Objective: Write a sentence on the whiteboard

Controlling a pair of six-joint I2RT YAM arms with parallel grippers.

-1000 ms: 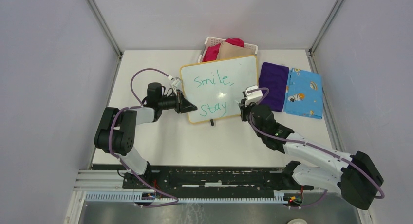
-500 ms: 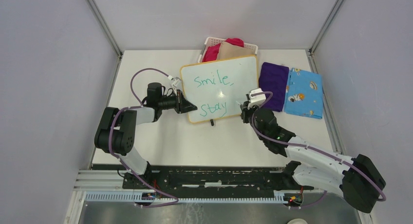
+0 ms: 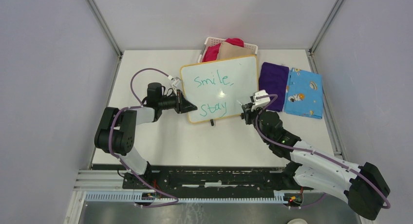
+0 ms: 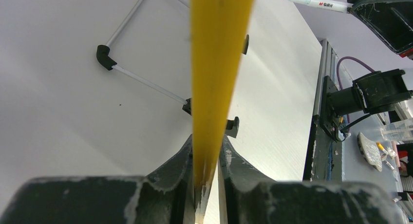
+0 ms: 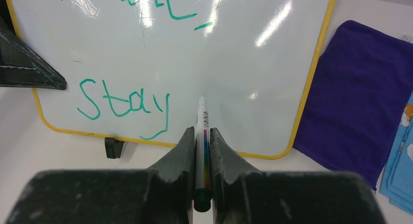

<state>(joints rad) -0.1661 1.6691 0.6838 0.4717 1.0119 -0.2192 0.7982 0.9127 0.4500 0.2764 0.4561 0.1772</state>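
- The left pincer [image 3: 191,107] is clenched on the left edge of the whiteboard [image 3: 238,75]. In the left wrist view the yellow frame runs straight out from between its two fingers.
- The whiteboard stands tilted on the bench [image 3: 160,141], stretching away to the right of the left pincer. One small black foot [image 5: 113,147] shows under its lower edge.
- The right pincer [image 5: 202,136] is clamped on a white marker [image 5: 200,118], which sticks out ahead of its fingers.
- The marker tip sits over the lower part of the whiteboard, just ahead of the right pincer. Whether it touches the surface cannot be told.
- The green writing [image 5: 122,107] reads "Smile," on the upper line and "stay" on the lower. The word "stay" lies just to the left of the marker tip.
- To the right of the right pincer, a purple cloth [image 3: 272,83] lies flat beside the whiteboard, with a blue patterned cloth [image 3: 304,92] next to it.
- Beyond the whiteboard, far ahead of both pincers, a white basket [image 3: 210,41] holds red and tan fabric.
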